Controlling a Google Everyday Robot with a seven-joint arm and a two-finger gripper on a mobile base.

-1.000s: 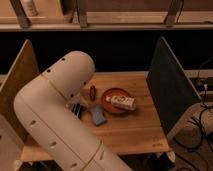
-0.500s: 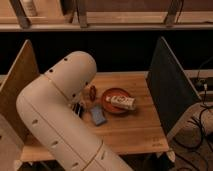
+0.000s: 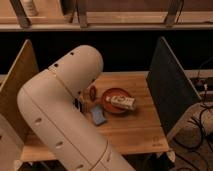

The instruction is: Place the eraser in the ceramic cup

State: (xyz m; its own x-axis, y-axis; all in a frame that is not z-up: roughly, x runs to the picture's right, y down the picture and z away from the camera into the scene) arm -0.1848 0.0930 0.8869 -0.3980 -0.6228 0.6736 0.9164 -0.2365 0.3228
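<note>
Gripper, half hidden behind the arm left of the bowl, just snapped shut; blue block hasn't moved.

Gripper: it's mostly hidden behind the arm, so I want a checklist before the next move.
1. Gripper shut, low behind the arm, left of the bowl: ok.
2. Eraser held in it: cannot tell, the arm hides it.
3. Cup in sight: not ok, none shows.
4. Bowl apart from the gripper, pale packet inside: ok.
5. Blue block flat on the table, in front of the bowl: ok.
</note>
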